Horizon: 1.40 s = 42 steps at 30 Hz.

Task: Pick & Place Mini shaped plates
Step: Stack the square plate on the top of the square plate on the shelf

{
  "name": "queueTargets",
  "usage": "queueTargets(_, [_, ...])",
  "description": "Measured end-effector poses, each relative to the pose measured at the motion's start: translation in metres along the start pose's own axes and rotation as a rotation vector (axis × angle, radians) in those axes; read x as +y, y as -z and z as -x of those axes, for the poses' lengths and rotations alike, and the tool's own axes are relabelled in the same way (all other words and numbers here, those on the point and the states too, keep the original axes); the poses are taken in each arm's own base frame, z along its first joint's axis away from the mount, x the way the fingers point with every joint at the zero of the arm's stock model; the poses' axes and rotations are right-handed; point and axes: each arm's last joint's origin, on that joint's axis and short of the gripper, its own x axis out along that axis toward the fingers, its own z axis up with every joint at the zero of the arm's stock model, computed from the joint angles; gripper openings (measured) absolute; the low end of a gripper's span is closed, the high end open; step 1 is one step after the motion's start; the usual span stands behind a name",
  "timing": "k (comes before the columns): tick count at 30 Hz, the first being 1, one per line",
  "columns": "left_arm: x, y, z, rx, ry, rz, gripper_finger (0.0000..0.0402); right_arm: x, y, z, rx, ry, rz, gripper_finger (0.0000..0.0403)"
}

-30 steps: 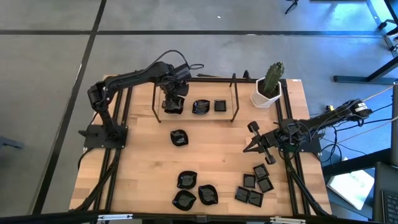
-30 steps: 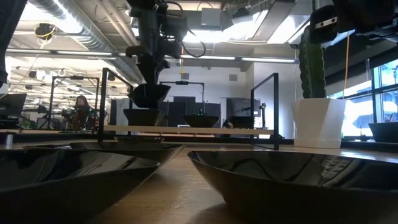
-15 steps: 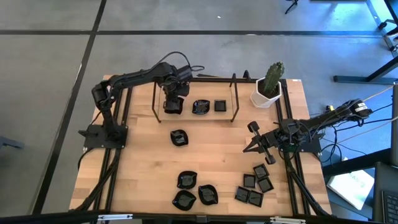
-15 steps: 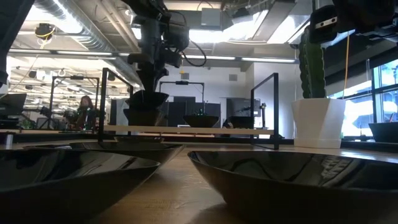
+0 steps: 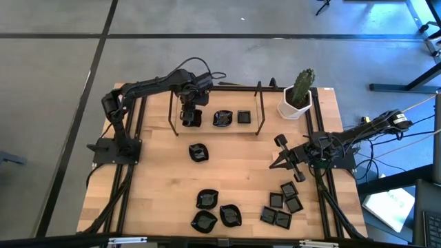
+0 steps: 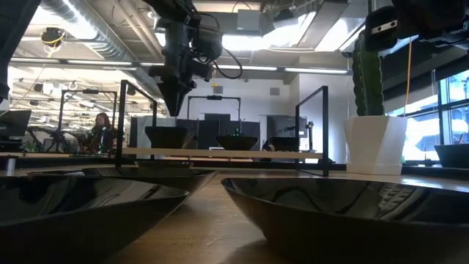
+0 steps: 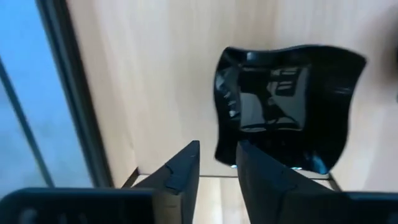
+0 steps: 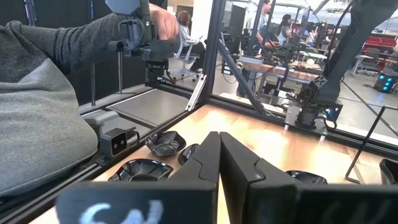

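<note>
A wavy-rimmed black mini plate [image 7: 286, 106] lies stacked in another on the wooden shelf [image 5: 207, 125] of a black wire rack at the table's far side, at the shelf's left end [image 5: 191, 118]. My left gripper [image 7: 217, 155] hangs just above it, pointing down, open, with nothing between the fingers; in the low view its tips [image 6: 176, 110] stand clear of the plate [image 6: 170, 136]. Two more mini plates [image 5: 222, 118] [image 5: 243, 117] rest on the same shelf. Another mini plate [image 5: 198, 152] lies on the table in front of the rack. My right gripper [image 5: 273, 164] waits shut at the table's right.
Wavy plates [image 5: 207, 199] and square plates [image 5: 282, 205] lie in two groups near the front edge. A white pot with a cactus [image 5: 296, 98] stands at the far right. The rack's upright posts [image 5: 260, 110] flank the shelf. A person's sleeve [image 8: 37, 124] shows beyond the table.
My left gripper has come down a little toward the rack's shelf with the wavy plate in its fingers, then opened and let go. The plate has dropped out of the fingers and now lies stacked in another on the shelf below them.
</note>
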Motion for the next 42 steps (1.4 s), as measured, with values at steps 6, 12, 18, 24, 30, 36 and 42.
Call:
queueTargets(6, [-0.002, 0.001, 0.004, 0.012, -0.029, 0.046, 0.0117, 0.0, 0.0, 0.0, 0.001, 0.0, 0.002, 0.0009])
queueTargets(12, [-0.047, -0.007, 0.033, -0.034, -0.059, 0.021, 0.0096, 0.0, 0.0, 0.0, 0.001, 0.0, 0.008, 0.0009])
queueTargets(18, [-0.123, -0.017, 0.064, -0.119, -0.066, -0.132, 0.0043, 0.0, 0.0, 0.0, 0.0, 0.0, 0.008, 0.0009])
queueTargets(24, [-0.175, -0.014, 0.113, -0.53, 0.18, -0.333, 0.0004, 0.0, 0.0, 0.0, 0.001, 0.0, -0.003, 0.0009])
queueTargets(30, [-0.2, 0.014, 0.151, -0.984, 0.153, -0.423, 0.0002, 0.0, 0.0, 0.0, 0.004, -0.001, -0.014, 0.0009])
queueTargets(36, [-0.219, 0.048, 0.137, -1.222, 0.132, -0.464, 0.0002, 0.0, 0.002, 0.0, 0.017, -0.003, 0.001, 0.0009])
queueTargets(42, [-0.228, 0.074, 0.095, -1.438, 0.041, -0.476, 0.0002, 0.0, 0.003, 0.0, 0.03, -0.004, 0.004, 0.0009])
